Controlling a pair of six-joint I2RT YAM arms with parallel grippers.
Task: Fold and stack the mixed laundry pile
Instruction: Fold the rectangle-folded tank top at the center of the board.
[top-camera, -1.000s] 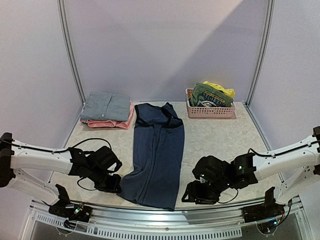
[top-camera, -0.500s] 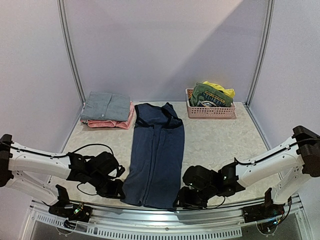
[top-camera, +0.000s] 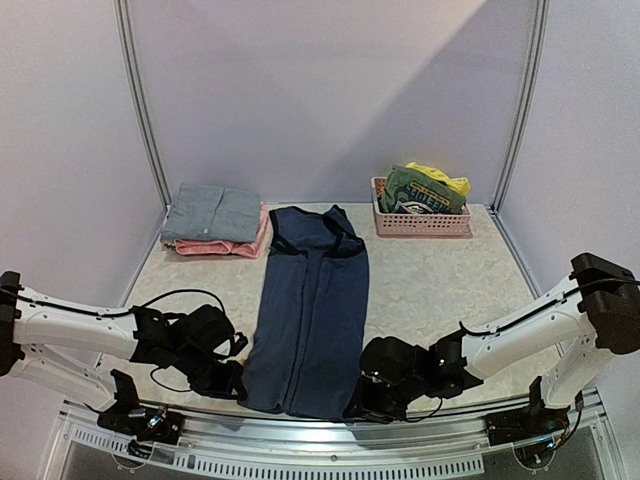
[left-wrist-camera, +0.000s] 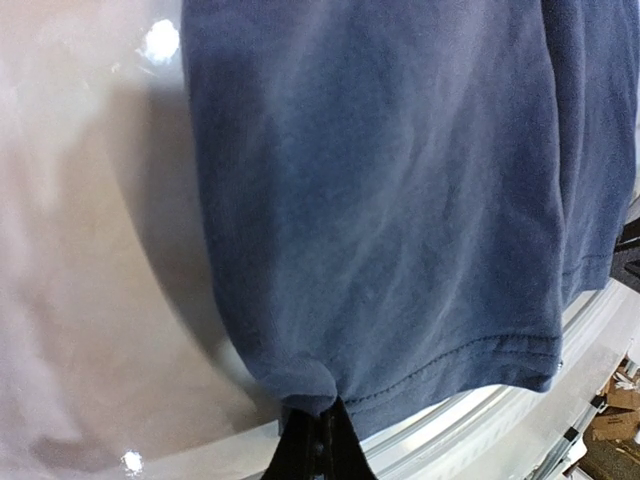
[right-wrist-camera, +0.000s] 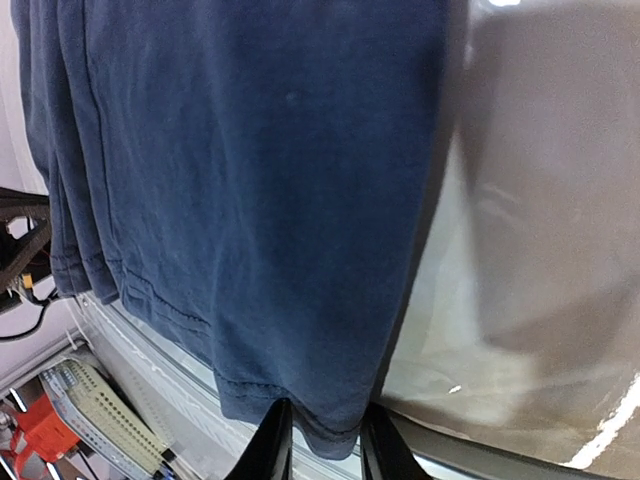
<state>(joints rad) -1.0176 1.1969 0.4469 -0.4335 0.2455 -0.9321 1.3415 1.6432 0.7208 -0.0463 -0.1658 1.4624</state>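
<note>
Nearest, at the front lip of the table (top-camera: 440, 270): both grippers low at the hem of the top (top-camera: 315, 310).

Left gripper (top-camera: 228, 382): fingers pressed together on the near-left hem corner, with cloth bunched into the pinch in the left wrist view.

Right gripper (top-camera: 362, 405): fingers a little apart, one on each side of the near-right hem corner. Gap visible around the cloth in the right wrist view, so by the look of it not clamped yet.

Just beyond: top flat and long down the middle of the table, folded lengthwise into layers, hem right at the front lip, neck end toward the far wall. Probably about to be halved by carrying the hem up toward the neck.

Things to watch from here:
- Lifted without a firm bite on the right: only the left corner raised, top dragged askew, lengthwise folds pulled open.
- Only the upper layer caught on the right: lower layers left sagging and spreading.
- Uneven travel between the arms: a crooked crease.
- Shallow grip this close to the lip: slipped cloth, possibly draped over the edge.

Farther back on the left: stack (top-camera: 215, 222) of folded pieces, grey over pink, just beside the top's far-left shoulder. Touching or not, cannot tell.

Farthest, back right: basket (top-camera: 420, 226) holding the tee (top-camera: 425, 192) and yellow piece (top-camera: 446, 179), both unfolded and well apart from the top.
</note>
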